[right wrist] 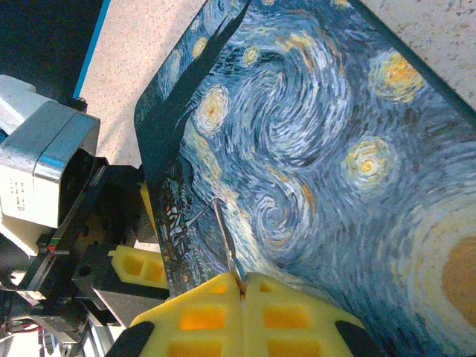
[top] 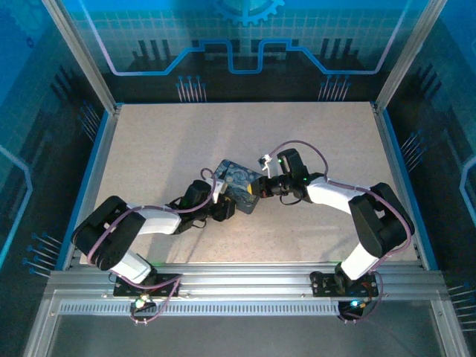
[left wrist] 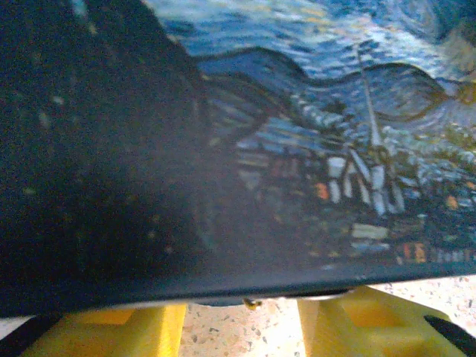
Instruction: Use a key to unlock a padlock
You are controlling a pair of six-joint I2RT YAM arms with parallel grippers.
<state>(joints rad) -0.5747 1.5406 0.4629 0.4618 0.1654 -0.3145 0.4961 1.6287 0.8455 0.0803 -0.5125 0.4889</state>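
Mid-table, dark-blue rectangular box with swirling night-sky print (right wrist: 312,149), right gripper (right wrist: 242,288) pinched on thin dark-grey metal key (right wrist: 227,245) over its face, left gripper (left wrist: 234,331) fingers spread at its edge.

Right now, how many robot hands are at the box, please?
2. The left hand sits at the box's near-left edge; the right hand is at its right edge.

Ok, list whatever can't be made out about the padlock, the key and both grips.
Padlock: top view, too small to pick out near the box.
Key: right wrist view, the sliver pinched in the right gripper is likely it; its tip blends into the print.
Left gripper: left wrist view, the box covers its tips, so contact is unclear.
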